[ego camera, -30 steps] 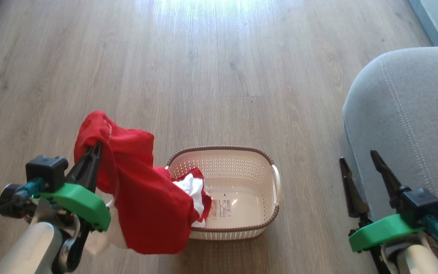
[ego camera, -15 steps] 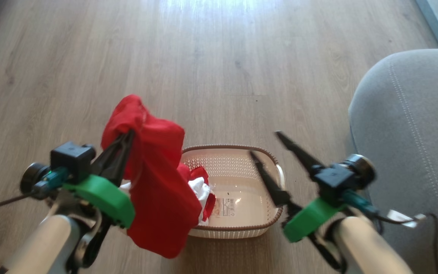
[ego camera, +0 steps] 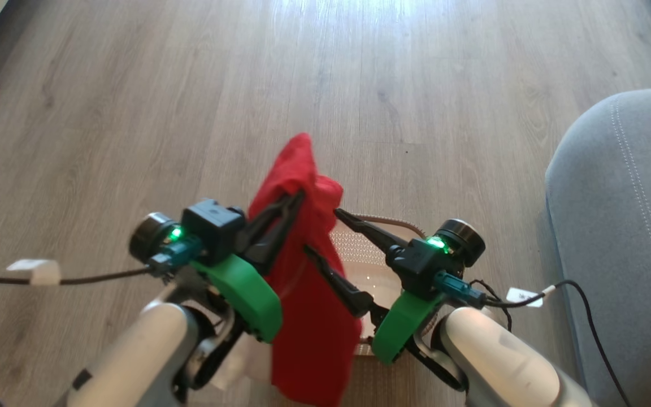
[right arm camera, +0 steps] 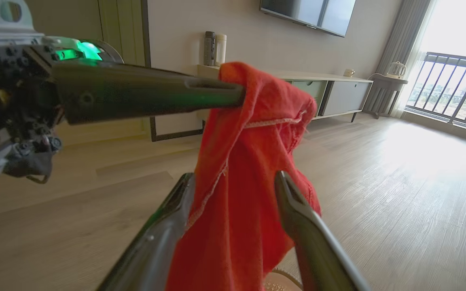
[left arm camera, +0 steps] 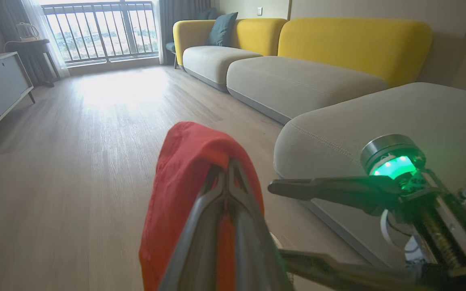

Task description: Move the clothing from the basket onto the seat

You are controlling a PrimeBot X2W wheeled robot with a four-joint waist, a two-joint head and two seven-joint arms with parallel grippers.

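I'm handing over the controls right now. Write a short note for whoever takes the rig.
Left gripper: shut on the red garment, held up over the basket.
Right gripper: open, fingers either side of the hanging cloth, not gripping.
Seat: at the robot's right, garment not yet on it.
Done: garment raised.
Left to do: carry it to the seat, release; then check the basket, its inside mostly hidden by the arms.

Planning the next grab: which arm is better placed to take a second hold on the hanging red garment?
Right: the right gripper is open with the red garment between its fingers; the left gripper holds its top.
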